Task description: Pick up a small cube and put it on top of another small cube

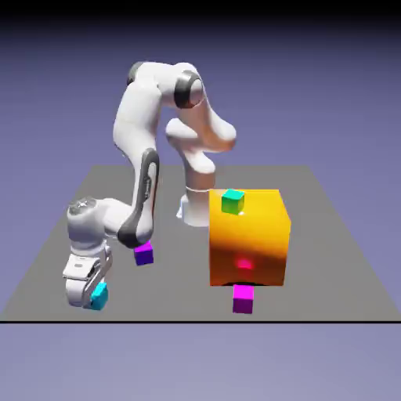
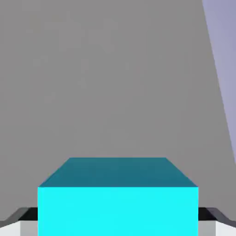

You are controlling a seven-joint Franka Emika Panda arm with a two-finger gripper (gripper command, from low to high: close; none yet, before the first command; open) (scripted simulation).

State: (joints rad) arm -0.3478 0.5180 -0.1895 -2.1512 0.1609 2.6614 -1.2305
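The small cyan cube (image 1: 99,297) sits on the grey table near its front edge, at the exterior view's left. My gripper (image 1: 92,300) is down over it and shut on it. In the hand view the cyan cube (image 2: 117,203) fills the bottom middle between my fingers (image 2: 26,223), which press its two sides. The other small cube (image 1: 143,254), violet on top with dark purple sides, rests on the table just behind my hand, partly hidden by the forearm.
A large orange block (image 1: 249,239) stands at the table's middle right with a green cube (image 1: 232,202) on its top. An all-magenta cube (image 1: 243,298) lies in front of the block. The table's front edge (image 1: 196,320) is close to my hand.
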